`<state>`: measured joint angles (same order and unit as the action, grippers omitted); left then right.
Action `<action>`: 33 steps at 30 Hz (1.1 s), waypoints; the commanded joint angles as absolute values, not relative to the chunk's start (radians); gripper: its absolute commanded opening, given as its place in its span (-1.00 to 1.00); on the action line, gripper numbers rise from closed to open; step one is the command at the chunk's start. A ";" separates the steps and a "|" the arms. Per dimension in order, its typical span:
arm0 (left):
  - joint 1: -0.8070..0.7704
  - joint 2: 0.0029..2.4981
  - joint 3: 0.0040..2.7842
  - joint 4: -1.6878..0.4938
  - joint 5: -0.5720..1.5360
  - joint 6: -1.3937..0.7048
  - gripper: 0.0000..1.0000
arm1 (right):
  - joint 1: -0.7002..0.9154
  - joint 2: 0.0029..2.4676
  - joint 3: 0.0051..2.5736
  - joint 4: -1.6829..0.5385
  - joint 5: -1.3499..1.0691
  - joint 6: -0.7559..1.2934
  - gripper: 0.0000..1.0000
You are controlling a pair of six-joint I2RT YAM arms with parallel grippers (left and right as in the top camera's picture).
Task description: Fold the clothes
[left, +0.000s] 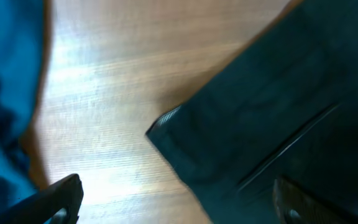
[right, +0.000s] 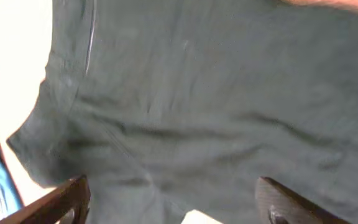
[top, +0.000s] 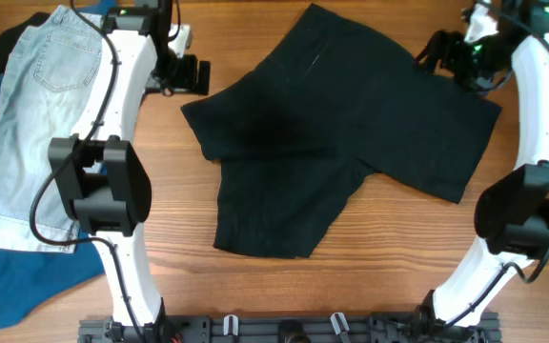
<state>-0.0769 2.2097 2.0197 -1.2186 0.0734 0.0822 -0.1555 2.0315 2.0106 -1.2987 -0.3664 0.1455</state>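
Both hands are spread open, holding nothing: the left hand (left: 178, 202) hovers over a corner of the black shorts (top: 332, 143), the right hand (right: 173, 205) over their opposite side. The shorts lie flat and unfolded mid-tabletop (top: 389, 286), so the first grasp seems still to come; next, the 2 hands must descend and pinch fabric edges.

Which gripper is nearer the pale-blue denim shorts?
Left. The left gripper sits between the pale-blue denim shorts and the plain black fabric shorts; the right gripper is over their far side.
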 commanded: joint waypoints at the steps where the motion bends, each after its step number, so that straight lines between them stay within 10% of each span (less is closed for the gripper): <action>1: -0.067 2.226 1.917 -1.206 0.103 0.192 0.88 | -0.070 2.005 2.027 -1.316 -0.383 0.132 0.54; 10: -0.067 2.231 1.765 -1.027 0.120 0.168 0.51 | 0.142 1.946 2.027 -1.330 -0.227 0.279 0.38; 13: -0.068 2.253 1.752 -1.011 0.138 0.167 -0.15 | 0.185 1.853 2.027 -1.365 -0.144 0.306 0.36; 16: -0.068 2.287 1.752 -0.980 0.187 0.125 -0.16 | 0.227 1.725 2.020 -1.456 -0.075 0.350 0.39; 18: -0.068 2.290 1.752 -0.958 0.194 0.117 -0.92 | 0.243 1.679 1.993 -1.514 -0.075 0.386 0.40; 25: -0.066 2.283 1.768 -0.892 0.218 -0.071 -0.92 | 0.356 1.664 1.766 -1.578 -0.075 0.479 0.40; 33: -0.068 2.262 1.787 -0.765 0.252 -0.218 -0.92 | 0.590 1.664 1.283 -1.158 -0.180 0.606 0.40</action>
